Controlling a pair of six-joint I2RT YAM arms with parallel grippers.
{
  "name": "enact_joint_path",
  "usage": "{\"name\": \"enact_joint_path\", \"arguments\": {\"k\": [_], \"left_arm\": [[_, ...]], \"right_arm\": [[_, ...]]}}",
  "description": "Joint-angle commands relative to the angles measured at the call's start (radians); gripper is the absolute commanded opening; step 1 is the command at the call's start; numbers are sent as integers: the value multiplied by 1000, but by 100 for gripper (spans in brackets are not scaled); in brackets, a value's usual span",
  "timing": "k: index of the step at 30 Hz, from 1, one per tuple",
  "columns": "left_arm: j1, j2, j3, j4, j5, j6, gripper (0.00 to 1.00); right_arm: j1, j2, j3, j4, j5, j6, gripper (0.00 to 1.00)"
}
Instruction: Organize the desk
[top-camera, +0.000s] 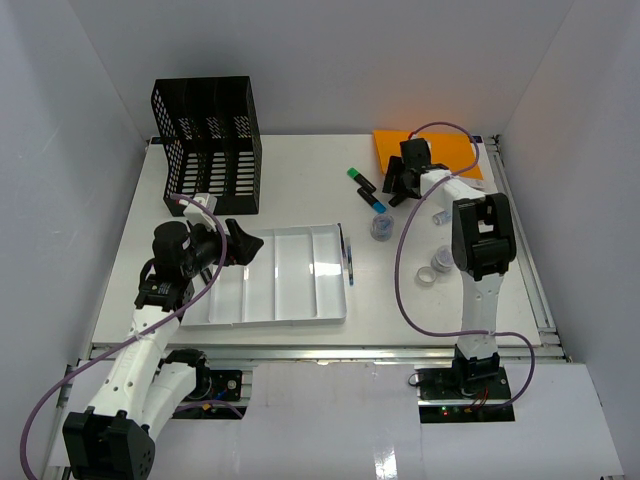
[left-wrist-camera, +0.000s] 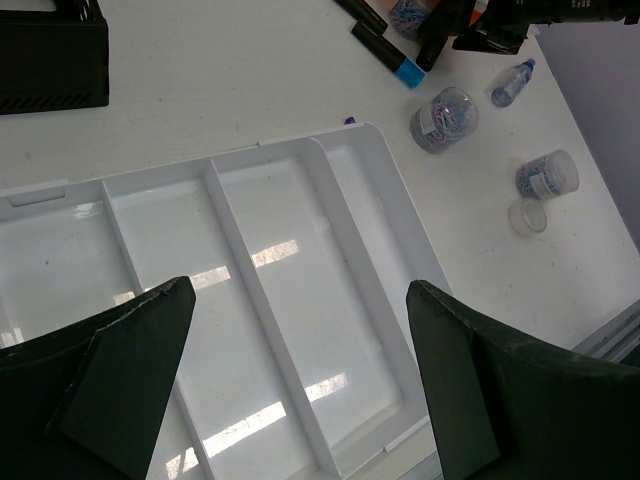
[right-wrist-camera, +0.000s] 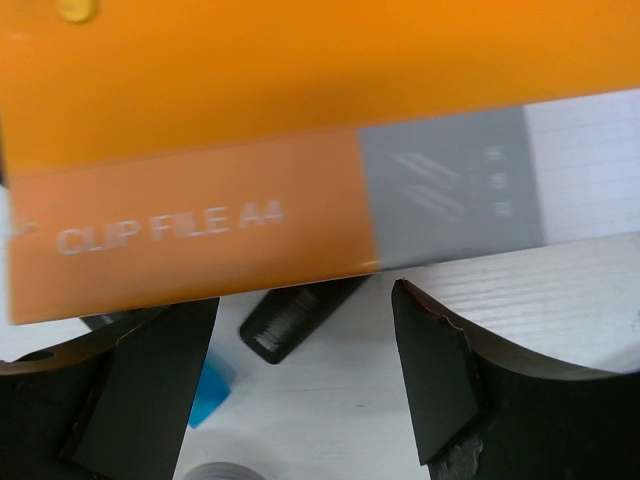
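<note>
Pickup step I reckon; right hand (top-camera: 397, 190), spread, hovers over the black marker (right-wrist-camera: 292, 322) at 1 o'clock; next: drop and pinch.

A white desk (top-camera: 300, 180) is shown with a black file rack (top-camera: 207, 145) at its far left and a white compartmented tray (top-camera: 310, 270) near the front. An orange clip file (top-camera: 390, 145) is laid far right. A green-capped marker (top-camera: 362, 179), a blue-capped marker (top-camera: 374, 201), a clip jar (top-camera: 380, 229), a small bottle (top-camera: 441, 216), a second jar (top-camera: 440, 263) and a loose lid (top-camera: 427, 277) are scattered nearby.
</note>
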Motion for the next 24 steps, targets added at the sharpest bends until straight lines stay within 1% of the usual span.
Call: {"name": "enact_joint_path", "arguments": {"k": [1, 5, 18, 21, 23, 24], "left_arm": [[2, -12, -9, 23, 19, 9, 98], [2, -16, -9, 23, 18, 11, 98], [2, -24, -9, 26, 30, 8, 98], [2, -27, -11, 28, 34, 8, 98], [2, -29, -12, 29, 37, 8, 98], [2, -29, -12, 30, 40, 7, 98]], "right_arm": [[41, 16, 6, 77, 91, -3, 76], [41, 24, -15, 80, 101, -8, 74], [39, -4, -105, 109, 118, -17, 63], [34, -21, -142, 124, 104, -17, 54], [25, -38, -171, 130, 93, -17, 40], [20, -45, -181, 137, 87, -16, 36]]}}
